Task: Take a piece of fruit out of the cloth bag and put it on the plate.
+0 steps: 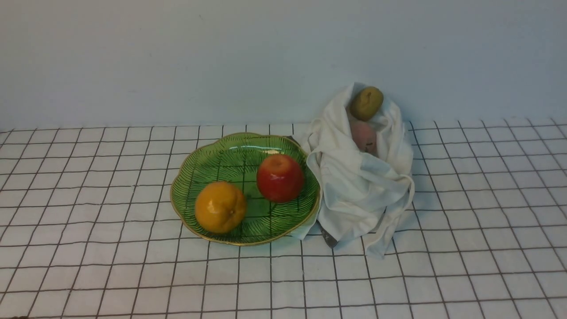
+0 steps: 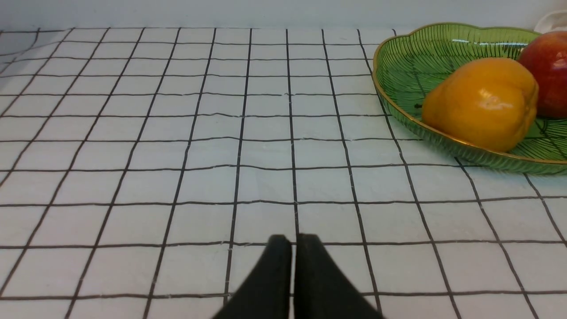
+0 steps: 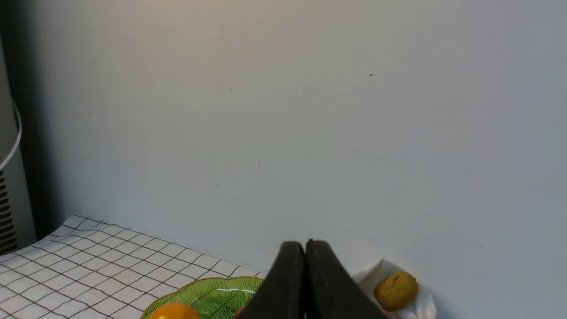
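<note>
The red apple point(image 1: 280, 178) rests on the green leaf-patterned plate point(image 1: 221, 155), beside an orange-yellow fruit point(image 1: 220, 207). The white cloth bag point(image 1: 361, 186) lies against the plate's right edge. An olive-green fruit point(image 1: 366, 103) sits at the bag's top and a pinkish fruit point(image 1: 364, 136) shows in its opening. Neither gripper shows in the front view. My left gripper point(image 2: 293, 239) is shut and empty over the checked cloth, apart from the plate point(image 2: 416, 57). My right gripper point(image 3: 304, 243) is shut and empty, raised, with the plate point(image 3: 208, 294) and bag point(image 3: 376, 274) beyond its fingers.
A white cloth with a black grid point(image 1: 465, 248) covers the table. A plain pale wall point(image 1: 177, 57) stands close behind the plate and bag. A dark upright edge point(image 3: 9, 133) shows at the side of the right wrist view.
</note>
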Tool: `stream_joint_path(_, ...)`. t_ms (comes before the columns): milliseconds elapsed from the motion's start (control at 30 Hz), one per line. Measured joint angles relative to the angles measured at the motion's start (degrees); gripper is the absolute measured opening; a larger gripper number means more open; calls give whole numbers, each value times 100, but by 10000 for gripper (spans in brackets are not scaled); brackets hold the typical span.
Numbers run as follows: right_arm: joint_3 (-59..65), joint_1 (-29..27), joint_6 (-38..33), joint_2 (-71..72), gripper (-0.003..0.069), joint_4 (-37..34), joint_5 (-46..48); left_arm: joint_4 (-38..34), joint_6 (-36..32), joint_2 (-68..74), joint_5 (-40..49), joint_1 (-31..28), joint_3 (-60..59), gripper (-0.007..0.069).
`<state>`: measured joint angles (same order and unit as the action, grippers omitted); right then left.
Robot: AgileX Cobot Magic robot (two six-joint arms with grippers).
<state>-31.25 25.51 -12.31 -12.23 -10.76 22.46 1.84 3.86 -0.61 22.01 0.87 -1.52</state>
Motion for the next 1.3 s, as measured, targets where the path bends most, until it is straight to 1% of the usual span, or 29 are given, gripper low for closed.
stream_joint_path(167, 191, 0, 145, 6, -14, -80, -141, 0, 0, 0, 0, 0, 0, -5)
stream_joint_path(267, 704, -46, 276, 137, -14, 145, -373, 0, 0, 0, 0, 0, 0, -5)
stream_joint_path(333, 1275, -333, 553, 383, -14, 356, -485, 0, 0, 0, 0, 0, 0, -5)
stream_joint_path(367, 1275, -333, 553, 408, -14, 356, -485, 0, 0, 0, 0, 0, 0, -5)
stream_joint_path(400, 1669, -622, 763, 601, -14, 445, -497, 0, 0, 0, 0, 0, 0, -5)
stream_joint_path(500, 2223, -1070, 1062, 938, -14, 488, -503, 0, 0, 0, 0, 0, 0, -5)
stream_joint_path(533, 2620, -1500, 1231, 1167, -14, 511, -510, 0, 0, 0, 0, 0, 0, -5)
stream_joint_path(667, 3140, -2015, 1293, 1266, -14, 518, -517, 0, 0, 0, 0, 0, 0, -5)
stream_joint_path(800, 3297, -2377, 1299, 1266, -14, 524, -445, 0, 0, 0, 0, 0, 0, -5)
stream_joint_path(900, 3297, -2491, 1304, 1266, -14, 643, -347, 0, 0, 0, 0, 0, 0, -5)
stream_joint_path(1033, 3284, -2511, 1320, 1266, -14, 903, -224, 0, 0, 0, 0, 0, 0, -5)
stream_joint_path(1300, 3278, -2594, 1334, 1266, -14, 988, -187, 0, 0, 0, 0, 0, 0, -5)
